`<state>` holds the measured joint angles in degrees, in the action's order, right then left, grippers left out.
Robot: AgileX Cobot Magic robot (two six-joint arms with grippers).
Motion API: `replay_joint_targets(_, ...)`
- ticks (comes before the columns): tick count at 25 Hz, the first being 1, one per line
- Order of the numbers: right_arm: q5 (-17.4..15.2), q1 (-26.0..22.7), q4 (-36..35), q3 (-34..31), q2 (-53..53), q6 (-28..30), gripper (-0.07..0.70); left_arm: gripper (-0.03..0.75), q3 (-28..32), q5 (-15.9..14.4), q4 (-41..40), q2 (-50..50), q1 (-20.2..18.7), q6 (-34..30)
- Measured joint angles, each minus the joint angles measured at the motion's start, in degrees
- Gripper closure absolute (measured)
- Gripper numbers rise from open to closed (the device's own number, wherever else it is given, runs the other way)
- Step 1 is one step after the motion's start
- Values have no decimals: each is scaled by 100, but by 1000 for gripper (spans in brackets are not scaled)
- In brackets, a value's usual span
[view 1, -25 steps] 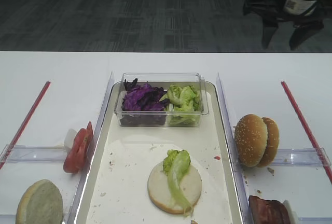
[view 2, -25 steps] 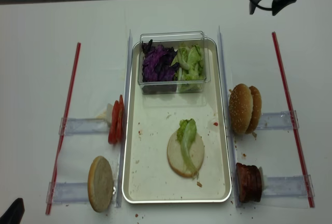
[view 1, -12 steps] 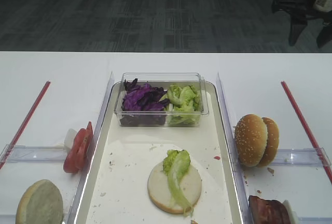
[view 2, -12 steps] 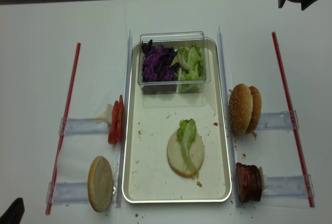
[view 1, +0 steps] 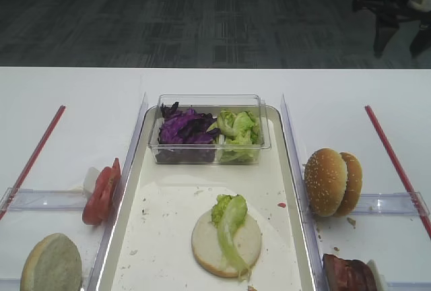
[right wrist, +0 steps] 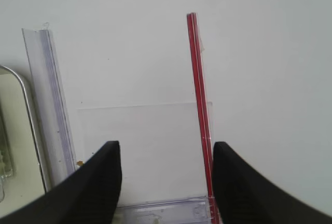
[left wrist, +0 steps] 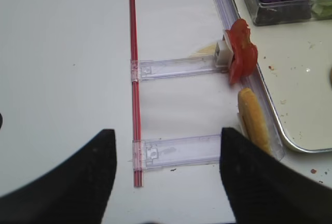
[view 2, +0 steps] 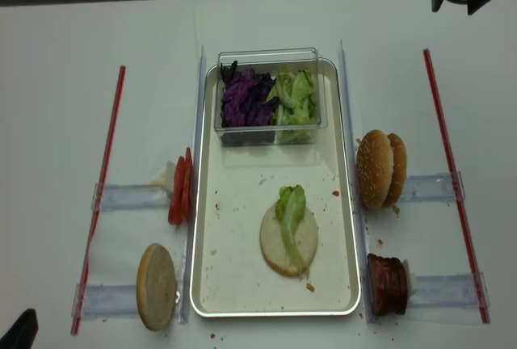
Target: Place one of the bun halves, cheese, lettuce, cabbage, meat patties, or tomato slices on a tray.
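Observation:
On the tray (view 2: 275, 313) lies a cut-face-up bun half (view 2: 303, 244) with a lettuce (view 2: 291, 208) strip across it. Cabbage (view 2: 246, 98) and more lettuce fill a clear tub at the tray's far end. Tomato slices (view 2: 180, 191) and a bun half (view 2: 156, 286) stand left of the tray. Two bun halves (view 2: 381, 170) and the meat patties (view 2: 388, 284) stand on its right. No cheese is in view. My right gripper (view 2: 457, 3) hangs open and empty over the table's far right corner. My left gripper (left wrist: 167, 133) is open and empty over the near left table.
Red strips (view 2: 448, 163) (view 2: 101, 187) run down both outer sides of the table. Clear plastic rails (view 2: 198, 123) flank the tray, and clear holders (left wrist: 176, 68) carry the food beside it. The table's far edge drops to a dark floor (view 1: 202, 15).
The right gripper moved right, toward the far right corner, between one second ago and half a second ago, then held. Food and tray have not moved.

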<state>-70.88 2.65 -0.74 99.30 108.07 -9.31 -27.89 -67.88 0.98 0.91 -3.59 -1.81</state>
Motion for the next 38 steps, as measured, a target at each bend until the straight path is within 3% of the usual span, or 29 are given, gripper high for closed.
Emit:
replay_joint_targets(8,-20,0,-242,-174,-1063,33,227,303,0,0,0,0,0,0)
replay_joint_targets(30,-158,0,-227,-3642,-6250,193,227,303,0,0,0,0,0,0)
replay_joint_targets(38,-194,0,167,-4657,-7779,325,227,303,0,0,0,0,0,0)
